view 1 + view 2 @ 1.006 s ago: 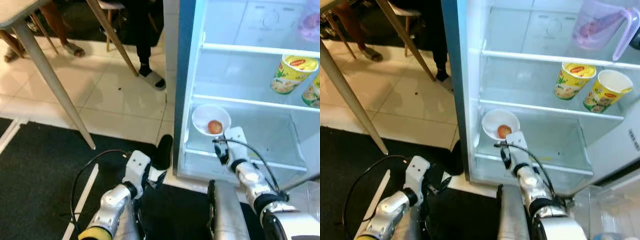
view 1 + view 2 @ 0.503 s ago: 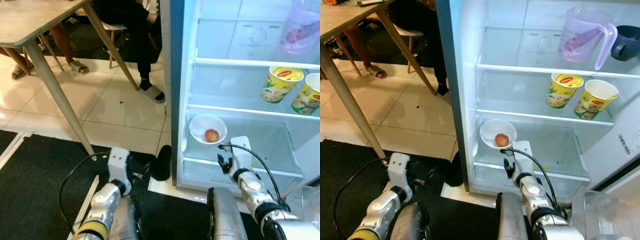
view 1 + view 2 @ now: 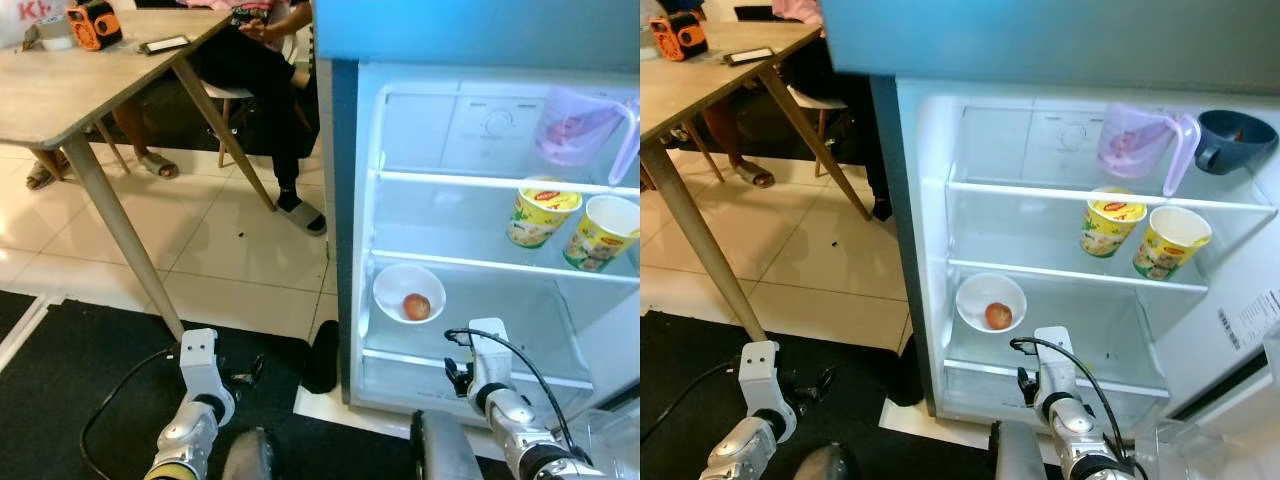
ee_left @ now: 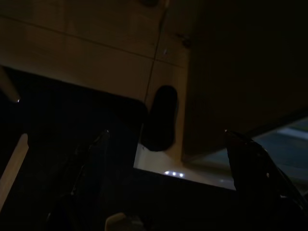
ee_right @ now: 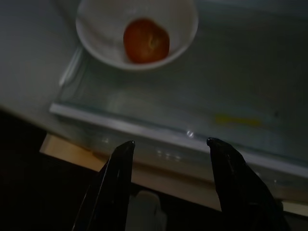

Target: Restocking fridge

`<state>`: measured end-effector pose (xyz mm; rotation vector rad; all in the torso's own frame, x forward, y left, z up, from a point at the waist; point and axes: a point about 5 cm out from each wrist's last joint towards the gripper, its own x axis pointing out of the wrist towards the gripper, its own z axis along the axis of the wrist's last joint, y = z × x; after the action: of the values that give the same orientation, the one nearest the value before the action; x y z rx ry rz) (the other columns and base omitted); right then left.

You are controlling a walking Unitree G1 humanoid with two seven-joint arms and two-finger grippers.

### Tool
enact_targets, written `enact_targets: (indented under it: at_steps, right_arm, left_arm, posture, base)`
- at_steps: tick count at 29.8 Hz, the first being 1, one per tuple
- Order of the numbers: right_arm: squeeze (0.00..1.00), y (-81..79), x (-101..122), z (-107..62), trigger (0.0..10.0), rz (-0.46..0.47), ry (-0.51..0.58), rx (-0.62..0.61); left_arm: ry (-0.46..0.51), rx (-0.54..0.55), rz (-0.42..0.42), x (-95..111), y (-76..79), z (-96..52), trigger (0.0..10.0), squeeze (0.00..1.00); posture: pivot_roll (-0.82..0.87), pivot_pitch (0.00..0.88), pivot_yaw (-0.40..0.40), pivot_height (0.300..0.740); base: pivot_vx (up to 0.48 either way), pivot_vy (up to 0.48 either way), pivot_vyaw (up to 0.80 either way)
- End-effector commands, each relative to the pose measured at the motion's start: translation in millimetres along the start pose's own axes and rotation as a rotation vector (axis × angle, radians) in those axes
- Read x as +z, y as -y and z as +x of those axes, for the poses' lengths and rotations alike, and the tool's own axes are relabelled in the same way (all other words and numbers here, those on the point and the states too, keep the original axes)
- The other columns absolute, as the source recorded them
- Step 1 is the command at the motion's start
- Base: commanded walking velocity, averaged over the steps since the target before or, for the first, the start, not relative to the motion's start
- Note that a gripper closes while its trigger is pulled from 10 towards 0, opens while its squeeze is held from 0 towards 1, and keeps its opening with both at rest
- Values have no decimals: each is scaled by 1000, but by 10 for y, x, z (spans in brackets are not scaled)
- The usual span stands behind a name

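- Right gripper (image 5: 166,185) has drawn back from the bowl (image 3: 990,301), fingers apart, holding nothing.
- Bowl with tomato (image 3: 998,316): fridge (image 3: 940,250) bottom shelf, left.
- Left gripper (image 4: 166,192): spread, low beside the fridge.

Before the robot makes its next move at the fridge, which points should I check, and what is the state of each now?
1. Right hand empty, fingers apart: ok.
2. Right hand outside the open white fridge, in front of its lowest glass shelf: ok.
3. Small white bowl with the round red fruit sits upright on that shelf: ok.
4. Two yellow paper cups stand on the middle shelf: ok.
5. Left hand low over the black floor mat, empty: ok.
6. Next item to stock within reach: cannot tell.
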<state>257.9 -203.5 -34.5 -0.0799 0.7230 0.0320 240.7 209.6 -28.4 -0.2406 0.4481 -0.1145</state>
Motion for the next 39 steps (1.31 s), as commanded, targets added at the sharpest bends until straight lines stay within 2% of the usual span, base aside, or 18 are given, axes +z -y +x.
enact_targets:
  at_steps: [1,7,18,21,25,27,32,39]
  right_arm:
    - [0,-22,-72,-10,10000,25,-25,6]
    - [0,-2,-110,-21,10000,54,-30,-13]
    - [0,82,-176,-49,10000,69,-45,-48]
    - [0,89,-219,-60,10000,71,-60,-46]
    - [0,87,-246,-67,10000,82,-68,-46]
    - [0,84,-306,-82,10000,81,-89,-47]
    - [0,85,-369,-99,10000,82,-111,-50]
    - [0,74,-515,-141,10000,71,-162,-48]
  left_arm:
    - [-18,37,-1,-18,-92,-40,10000,0]
    - [-50,49,26,-71,-116,-68,10000,0]
    - [-89,59,53,-133,-147,-107,10000,0]
    - [-167,76,97,-273,-168,-177,10000,0]
    - [-219,98,90,-390,-188,-246,10000,0]
    - [-280,123,88,-514,-211,-326,10000,0]
    - [-328,140,89,-616,-227,-397,10000,0]
    - [-401,155,97,-781,-228,-516,10000,0]
  posture:
    - [13,0,39,632]
    - [13,0,42,656]
    - [16,0,37,670]
    - [12,0,40,685]
    - [11,0,40,700]
    - [12,0,39,715]
    - [12,0,39,740]
    - [9,0,43,740]
  base:
    - [0,0,0]
    - [0,0,0]
    - [0,0,0]
    - [0,0,0]
    - [0,0,0]
    - [0,0,0]
    - [0,0,0]
    - [0,0,0]
